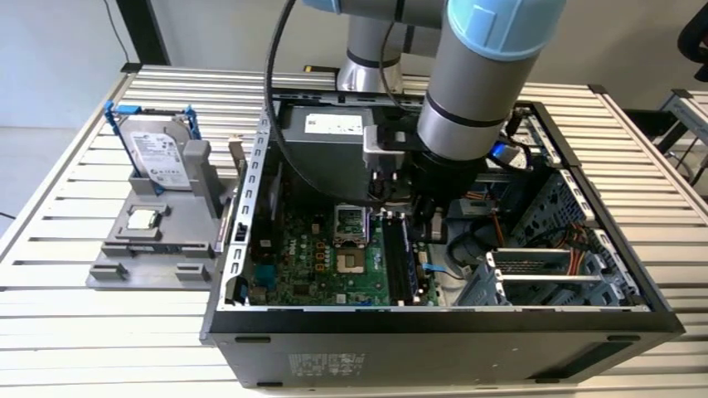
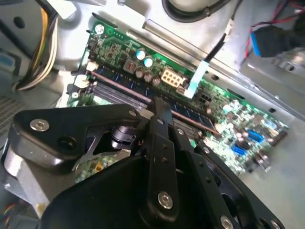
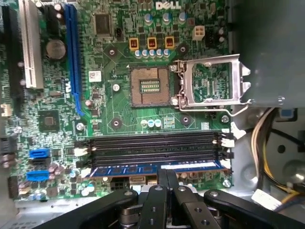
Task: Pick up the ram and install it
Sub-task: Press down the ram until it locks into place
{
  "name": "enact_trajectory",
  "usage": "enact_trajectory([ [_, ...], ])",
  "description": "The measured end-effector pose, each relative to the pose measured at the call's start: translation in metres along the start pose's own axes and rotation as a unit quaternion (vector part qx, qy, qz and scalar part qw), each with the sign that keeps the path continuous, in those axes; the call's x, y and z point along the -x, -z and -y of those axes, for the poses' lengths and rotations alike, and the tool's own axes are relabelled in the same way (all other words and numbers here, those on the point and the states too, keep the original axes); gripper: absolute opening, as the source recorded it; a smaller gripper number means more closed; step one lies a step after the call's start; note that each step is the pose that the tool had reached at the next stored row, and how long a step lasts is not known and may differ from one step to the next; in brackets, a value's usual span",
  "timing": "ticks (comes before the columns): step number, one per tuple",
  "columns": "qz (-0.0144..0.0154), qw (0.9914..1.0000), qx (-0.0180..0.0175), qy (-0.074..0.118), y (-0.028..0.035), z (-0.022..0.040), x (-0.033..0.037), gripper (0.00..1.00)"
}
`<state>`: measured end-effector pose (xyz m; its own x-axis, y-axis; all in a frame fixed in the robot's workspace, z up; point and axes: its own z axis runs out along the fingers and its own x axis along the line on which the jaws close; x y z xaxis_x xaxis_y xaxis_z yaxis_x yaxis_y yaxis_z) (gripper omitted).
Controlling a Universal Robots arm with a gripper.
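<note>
Jaws shut with nothing between them, I pressed on the top edge of the ram [image 3: 157, 169], upright in the memory slot [image 3: 155, 149] nearest the motherboard's [image 3: 119, 102] edge, inside the computer case [image 1: 443, 319]. Seating well would, I judged, need straight, even pressure with both ends level.

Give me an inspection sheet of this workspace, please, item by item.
Surface: slatted metal table carrying an open computer case.
Job's things: ram standing in the memory slot nearest the hand, beside empty black slots.
Clutter: hard drive upright in a grey holder.
Hand: hand shut on the ram's top edge.
Cables: yellow and white bundle at the board's edge.
Surroundings: pale wall and black post behind the table.
</note>
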<state>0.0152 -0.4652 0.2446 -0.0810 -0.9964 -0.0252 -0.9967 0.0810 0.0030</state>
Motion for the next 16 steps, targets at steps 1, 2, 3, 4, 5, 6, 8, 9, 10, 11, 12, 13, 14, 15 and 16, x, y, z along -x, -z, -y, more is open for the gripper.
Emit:
enact_trajectory([
  [1,-0.0001,1.0,0.0,0.0,0.0046,0.0,0.0,0.0],
  [2,-0.0001,1.0,0.0,0.0,0.0093,-0.0001,0.0002,0.0],
  [3,0.0,1.0,0.0,0.0,0.0138,-0.0001,0.0003,0.0],
  [4,0.0,1.0,0.0,0.0,0.0184,-0.0001,0.0004,0.0],
  [5,0.0,1.0,0.0,0.0,0.0229,-0.0001,0.0006,0.0],
  [6,-0.0001,1.0,0.0,0.0,0.0274,-0.0001,0.0006,0.0],
  [8,-0.0001,1.0,0.0,0.0,0.0366,-0.0001,0.0009,0.0],
  [9,-0.0001,1.0,0.0,0.0,0.041,-0.0001,0.001,0.0],
  [10,0.0,1.0,0.0,0.0,0.0457,-0.0001,0.0011,0.0],
  [11,-0.0001,1.0,0.0,0.0,0.0499,-0.0001,0.0012,0.0],
  [12,0.0,1.0,0.0,0.0,0.0549,-0.0001,0.0013,0.0],
  [13,-0.0001,1.0,0.0,0.0,0.0591,-0.0002,0.0014,0.0],
  [14,0.0,1.0,0.0,0.0,0.0637,-0.0002,0.0016,0.0],
  [15,0.0,1.0,0.0,0.0,0.0683,-0.0002,0.0017,0.0],
  [16,-0.0001,1.0,0.0,0.0,0.0725,-0.0002,0.0017,0.0],
])
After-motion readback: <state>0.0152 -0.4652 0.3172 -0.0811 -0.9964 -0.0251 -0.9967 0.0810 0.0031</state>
